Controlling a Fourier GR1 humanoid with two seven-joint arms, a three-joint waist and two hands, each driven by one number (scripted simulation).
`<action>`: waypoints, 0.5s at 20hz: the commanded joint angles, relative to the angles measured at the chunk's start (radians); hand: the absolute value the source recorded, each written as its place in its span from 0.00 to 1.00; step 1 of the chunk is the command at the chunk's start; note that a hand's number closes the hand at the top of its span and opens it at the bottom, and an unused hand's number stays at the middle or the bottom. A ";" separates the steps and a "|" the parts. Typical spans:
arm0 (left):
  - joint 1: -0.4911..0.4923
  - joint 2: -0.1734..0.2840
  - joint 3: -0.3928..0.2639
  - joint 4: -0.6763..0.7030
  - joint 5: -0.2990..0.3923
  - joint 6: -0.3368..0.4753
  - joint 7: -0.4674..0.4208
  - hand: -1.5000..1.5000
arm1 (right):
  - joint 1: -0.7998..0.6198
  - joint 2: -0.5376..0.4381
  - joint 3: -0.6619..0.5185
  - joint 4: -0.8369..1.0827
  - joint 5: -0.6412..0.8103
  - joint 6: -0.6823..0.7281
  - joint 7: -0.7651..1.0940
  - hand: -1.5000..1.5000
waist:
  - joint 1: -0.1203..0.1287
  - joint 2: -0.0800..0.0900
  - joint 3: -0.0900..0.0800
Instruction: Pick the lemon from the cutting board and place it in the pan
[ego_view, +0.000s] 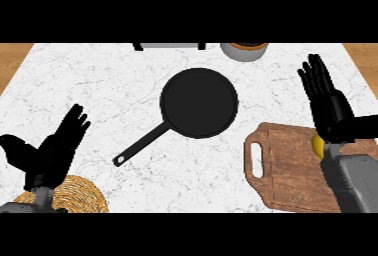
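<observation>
A black pan (199, 102) lies in the middle of the white marble counter, its handle (140, 147) pointing toward the lower left. A wooden cutting board (288, 167) sits at the lower right. The yellow lemon (317, 145) shows only as a small sliver on the board, mostly hidden behind my right wrist. My right hand (328, 107) hovers over the board's far right side, fingers straight and pointing away, open. My left hand (52, 150) rests open at the lower left, fingers up, holding nothing.
A woven straw mat (77, 195) lies under my left forearm at the lower left. A round container (245, 50) and a grey object (170, 46) stand at the counter's far edge. Wooden floor shows past both side edges.
</observation>
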 joint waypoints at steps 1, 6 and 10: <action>0.008 0.032 0.010 -0.041 -0.062 -0.023 0.022 0.50 | 0.027 -0.047 -0.070 -0.040 -0.018 0.026 0.043 0.00 | 0.019 0.010 -0.001; 0.021 0.118 -0.065 0.040 -0.300 0.044 -0.089 0.50 | -0.092 -0.204 -0.210 0.096 -0.131 0.092 0.193 0.00 | 0.020 0.014 -0.001; 0.053 0.110 -0.047 0.008 -0.249 0.050 -0.039 0.50 | 0.131 -0.296 -0.294 0.179 0.034 -0.156 0.267 0.00 | -0.035 0.005 -0.001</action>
